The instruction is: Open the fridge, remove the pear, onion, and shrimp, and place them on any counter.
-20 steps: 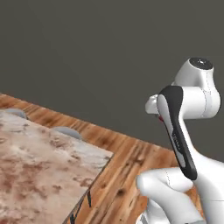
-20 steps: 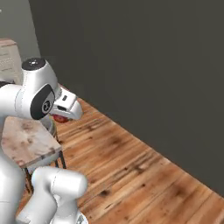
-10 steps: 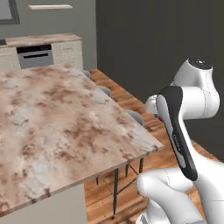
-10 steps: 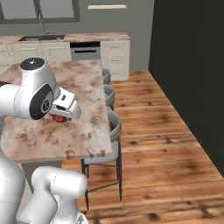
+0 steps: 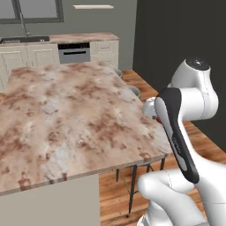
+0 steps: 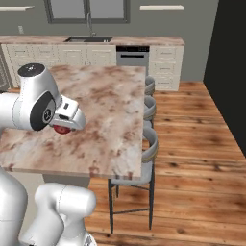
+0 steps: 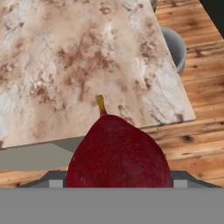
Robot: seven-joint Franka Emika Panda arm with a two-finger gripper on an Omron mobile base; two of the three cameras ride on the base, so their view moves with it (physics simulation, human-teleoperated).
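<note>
Looking over the left base view first, the big marbled beige surface (image 5: 66,119) takes up most of the frame, with the white arm rising at the lower right and a bit of dark red peeking out just beside the arm's elbow, off the surface's right edge. Far back there's a white cabinet run with a sink (image 5: 24,39) and a dark oven front (image 5: 74,52). In the right base view the hand (image 6: 62,129) sits over the near left part of the same surface (image 6: 110,110), and the dark red pear (image 6: 61,129) shows under it, gripped. Three grey stools (image 6: 150,144) line the surface's right side on the wood floor (image 6: 192,158). The hand view looks down past the pear (image 7: 117,153), a fat red body with a short yellowish stem pointing away, held between fingers spread wide around it, above the surface's corner (image 7: 87,65), one stool (image 7: 174,43) just beyond its edge.
</note>
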